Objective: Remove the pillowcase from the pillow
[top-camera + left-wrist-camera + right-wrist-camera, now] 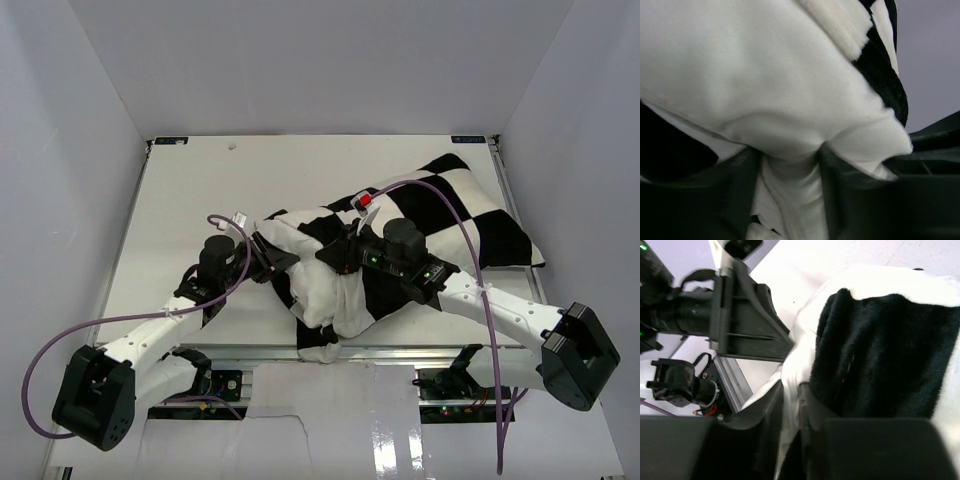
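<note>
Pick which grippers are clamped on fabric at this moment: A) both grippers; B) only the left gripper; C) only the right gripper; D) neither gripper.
C: in the left wrist view the left gripper is still closing on a fold of smooth white fabric, and in the right wrist view the right gripper is shut on the edge of the soft black-and-white checkered fabric pillowcase.

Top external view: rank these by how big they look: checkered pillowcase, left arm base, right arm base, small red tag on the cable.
1. checkered pillowcase
2. left arm base and right arm base: they look alike, so not ranked against each other
3. red tag
</note>
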`<action>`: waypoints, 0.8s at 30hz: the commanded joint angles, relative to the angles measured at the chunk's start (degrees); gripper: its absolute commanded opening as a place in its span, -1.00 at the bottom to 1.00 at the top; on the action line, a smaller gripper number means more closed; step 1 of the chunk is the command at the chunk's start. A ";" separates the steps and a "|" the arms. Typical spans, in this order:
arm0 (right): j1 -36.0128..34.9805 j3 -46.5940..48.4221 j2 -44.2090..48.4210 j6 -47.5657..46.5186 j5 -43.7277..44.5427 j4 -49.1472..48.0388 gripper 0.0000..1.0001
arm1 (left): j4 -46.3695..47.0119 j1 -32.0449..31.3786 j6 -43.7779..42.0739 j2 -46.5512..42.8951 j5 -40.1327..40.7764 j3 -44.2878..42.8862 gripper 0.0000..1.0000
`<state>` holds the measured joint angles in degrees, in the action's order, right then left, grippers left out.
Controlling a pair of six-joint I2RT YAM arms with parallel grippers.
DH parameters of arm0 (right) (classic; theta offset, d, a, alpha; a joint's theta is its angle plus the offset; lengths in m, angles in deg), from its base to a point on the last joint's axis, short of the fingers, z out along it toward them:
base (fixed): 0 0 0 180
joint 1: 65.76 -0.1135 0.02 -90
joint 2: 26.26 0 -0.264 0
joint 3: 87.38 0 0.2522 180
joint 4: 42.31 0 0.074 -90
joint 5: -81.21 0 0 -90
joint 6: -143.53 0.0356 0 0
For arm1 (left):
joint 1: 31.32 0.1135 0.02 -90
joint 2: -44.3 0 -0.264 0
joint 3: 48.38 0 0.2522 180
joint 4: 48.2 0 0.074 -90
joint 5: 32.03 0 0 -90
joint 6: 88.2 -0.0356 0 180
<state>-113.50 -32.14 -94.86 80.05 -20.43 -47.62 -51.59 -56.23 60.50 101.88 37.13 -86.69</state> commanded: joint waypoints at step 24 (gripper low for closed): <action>-0.15 51.25 -34.84 -24.59 9.62 40.34 0.46 | 4.22 -1.37 -2.53 -5.11 1.94 3.46 -1.00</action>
<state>-113.76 16.42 -127.49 59.18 -12.13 -14.11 -49.49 -57.34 58.68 97.84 39.34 -83.33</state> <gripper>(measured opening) 0.732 0.022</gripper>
